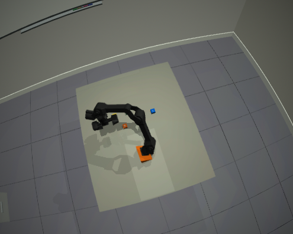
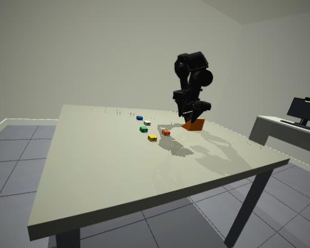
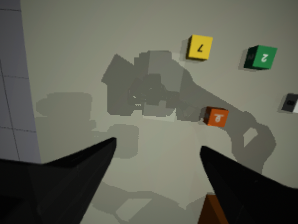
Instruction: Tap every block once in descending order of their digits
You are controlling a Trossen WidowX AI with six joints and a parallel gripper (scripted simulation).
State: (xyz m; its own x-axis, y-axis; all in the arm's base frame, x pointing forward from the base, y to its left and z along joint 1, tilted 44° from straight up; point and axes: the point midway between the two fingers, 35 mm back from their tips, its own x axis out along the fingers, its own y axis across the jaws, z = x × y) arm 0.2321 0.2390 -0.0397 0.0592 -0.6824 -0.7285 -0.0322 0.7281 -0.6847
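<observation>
My gripper is open and empty, above the table, left of the orange block in the wrist view. The orange block shows an upside-down 6 or 9; I cannot tell which. The yellow block shows 7, mostly hidden by the arm in the top view. The green block shows 2. The white block is cut off in the wrist view. The blue block lies farthest right in the top view.
The arm's orange base stands on the table. The arm arches over the blocks' area and casts broad shadows on the table. The table's left edge shows in the wrist view. A desk with a monitor stands beyond the table.
</observation>
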